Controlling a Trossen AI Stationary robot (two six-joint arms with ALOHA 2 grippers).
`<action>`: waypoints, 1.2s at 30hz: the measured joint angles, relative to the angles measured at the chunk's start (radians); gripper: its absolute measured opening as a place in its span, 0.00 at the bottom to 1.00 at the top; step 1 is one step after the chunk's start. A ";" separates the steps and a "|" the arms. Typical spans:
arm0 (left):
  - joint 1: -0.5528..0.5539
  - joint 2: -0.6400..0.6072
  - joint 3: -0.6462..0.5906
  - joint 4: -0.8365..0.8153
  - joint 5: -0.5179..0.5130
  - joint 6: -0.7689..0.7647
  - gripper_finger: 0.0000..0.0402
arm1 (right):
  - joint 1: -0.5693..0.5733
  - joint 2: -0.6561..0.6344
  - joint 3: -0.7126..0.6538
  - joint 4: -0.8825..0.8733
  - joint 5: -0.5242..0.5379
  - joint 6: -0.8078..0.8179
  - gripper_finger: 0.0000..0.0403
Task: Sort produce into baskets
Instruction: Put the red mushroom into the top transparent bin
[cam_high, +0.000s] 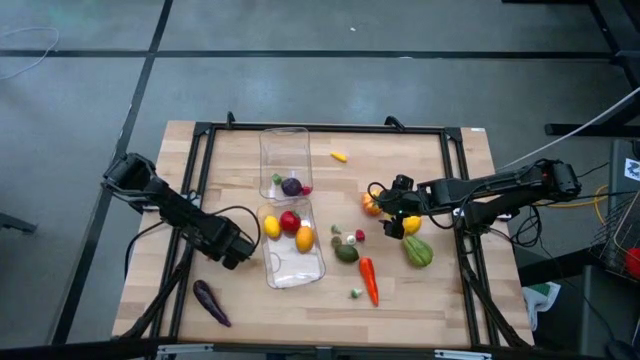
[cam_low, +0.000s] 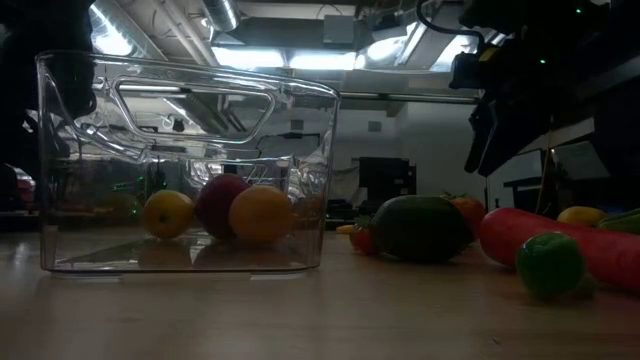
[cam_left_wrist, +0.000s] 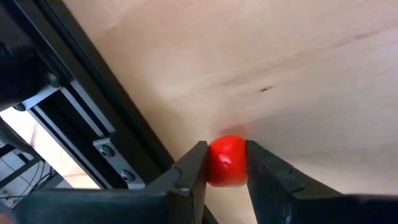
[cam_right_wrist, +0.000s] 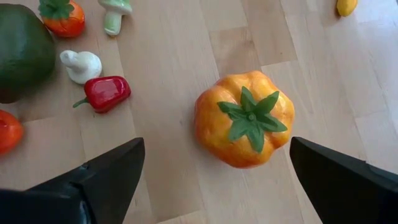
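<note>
My left gripper (cam_high: 238, 254) is at the left side of the near clear basket (cam_high: 296, 270), shut on a tiny red piece (cam_left_wrist: 227, 162). That basket holds a yellow lemon (cam_high: 271, 226), a red fruit (cam_high: 290, 221) and an orange fruit (cam_high: 304, 238). The far basket (cam_high: 285, 145) holds a purple piece (cam_high: 291, 186). My right gripper (cam_right_wrist: 217, 148) is open above an orange pepper with a green stem (cam_right_wrist: 244, 118), with one finger on either side and not touching it. The pepper rests on the table. My left gripper pinches the tiny red piece by its two opposite sides (cam_left_wrist: 211, 163) between the two fingertips. The fingers slant down toward the wooden table top. I cannot tell whether the piece is on the table or just above it.
Loose produce lies right of the baskets: avocado (cam_high: 346, 252), carrot (cam_high: 369, 280), green pepper (cam_high: 418, 250), lemon (cam_high: 411, 224), small red pepper (cam_right_wrist: 102, 93), white mushroom (cam_right_wrist: 81, 65). An aubergine (cam_high: 211, 302) lies at the near left and a small yellow piece (cam_high: 339, 156) at the far middle.
</note>
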 joint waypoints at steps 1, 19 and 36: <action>0.001 -0.001 0.000 0.003 0.006 0.000 0.22 | 0.000 0.000 0.000 0.000 0.000 0.000 0.99; 0.059 -0.080 0.255 -0.021 0.006 0.232 0.24 | 0.000 0.000 0.000 0.011 0.000 -0.008 0.99; 0.257 -0.370 0.352 0.119 -0.625 0.370 0.24 | 0.000 0.000 0.000 0.056 0.000 -0.008 0.99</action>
